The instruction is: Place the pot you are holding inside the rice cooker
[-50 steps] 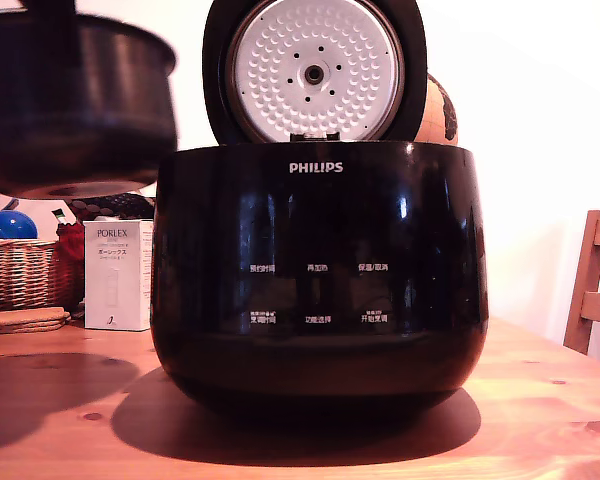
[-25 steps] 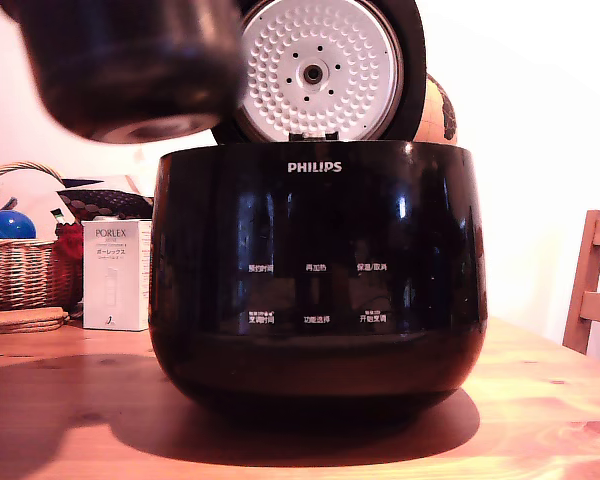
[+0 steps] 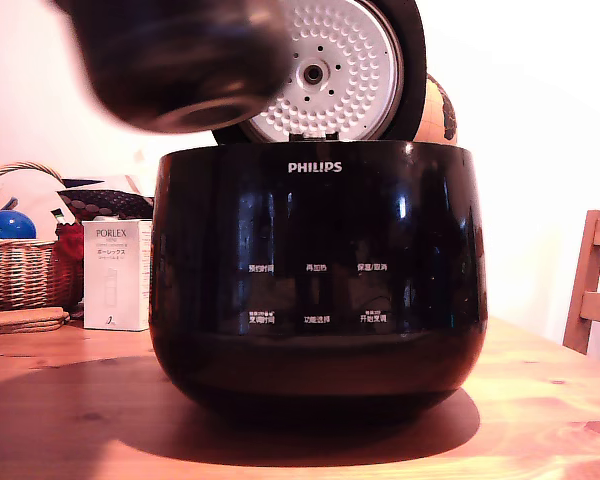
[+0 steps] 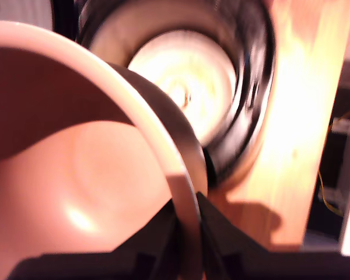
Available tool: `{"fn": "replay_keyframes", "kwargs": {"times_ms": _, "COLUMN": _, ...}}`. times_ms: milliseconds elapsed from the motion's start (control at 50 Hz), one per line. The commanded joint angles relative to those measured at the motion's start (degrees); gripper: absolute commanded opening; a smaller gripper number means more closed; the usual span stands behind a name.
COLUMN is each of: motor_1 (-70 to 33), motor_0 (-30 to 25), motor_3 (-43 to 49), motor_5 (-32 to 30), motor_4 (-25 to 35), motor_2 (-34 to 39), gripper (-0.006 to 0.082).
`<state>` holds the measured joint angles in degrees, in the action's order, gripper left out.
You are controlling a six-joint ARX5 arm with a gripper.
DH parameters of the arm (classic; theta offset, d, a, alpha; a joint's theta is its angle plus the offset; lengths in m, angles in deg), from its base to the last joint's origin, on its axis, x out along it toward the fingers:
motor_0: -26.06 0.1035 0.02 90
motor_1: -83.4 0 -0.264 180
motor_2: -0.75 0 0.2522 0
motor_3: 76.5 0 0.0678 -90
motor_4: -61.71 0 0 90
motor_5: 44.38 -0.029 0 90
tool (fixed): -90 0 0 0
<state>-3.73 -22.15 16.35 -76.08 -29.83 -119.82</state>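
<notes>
The pot (image 3: 180, 60), black and motion-blurred, hangs in the air at the exterior view's upper left. It is tilted so its base shows, just above the left rim of the rice cooker (image 3: 315, 270). The cooker's lid (image 3: 335, 60) stands open behind, its dimpled white plate partly covered by the pot. In the wrist view my gripper (image 4: 188, 224) is shut on the pot's rim, one dark finger (image 4: 157, 242) inside and one outside. The pot's inside (image 4: 76, 163) looks pinkish there. Beyond it the cooker's open well (image 4: 186, 81) is blurred. The gripper does not show in the exterior view.
On the wooden table (image 3: 540, 420), at the exterior view's left, stand a white PORLEX box (image 3: 117, 275), a wicker basket (image 3: 20, 270) with a blue ball (image 3: 8, 225), and cork coasters (image 3: 25, 320). A wooden chair (image 3: 595, 285) is at the right edge.
The pot has travelled from the exterior view's far left to the right and slightly up, now overlapping the open lid above the cooker's left rim. The cooker has not moved.
</notes>
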Motion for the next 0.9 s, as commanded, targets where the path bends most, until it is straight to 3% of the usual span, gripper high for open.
{"fn": "replay_keyframes", "kwargs": {"times_ms": 0, "motor_1": -1.0, "motor_0": -0.9, "motor_3": -1.4, "motor_5": -0.5, "motor_4": -0.2, "motor_2": -2.6, "gripper": -0.0022}}
{"fn": "replay_keyframes", "kwargs": {"times_ms": 380, "motor_1": -6.4, "motor_0": -4.7, "motor_3": -1.5, "motor_5": -3.3, "motor_4": 0.7, "motor_2": -4.1, "gripper": -0.0022}}
{"fn": "replay_keyframes", "kwargs": {"times_ms": 880, "motor_1": -13.5, "motor_0": -4.9, "motor_3": -1.6, "motor_5": -4.8, "motor_4": 3.1, "motor_2": -6.8, "gripper": -0.0022}}
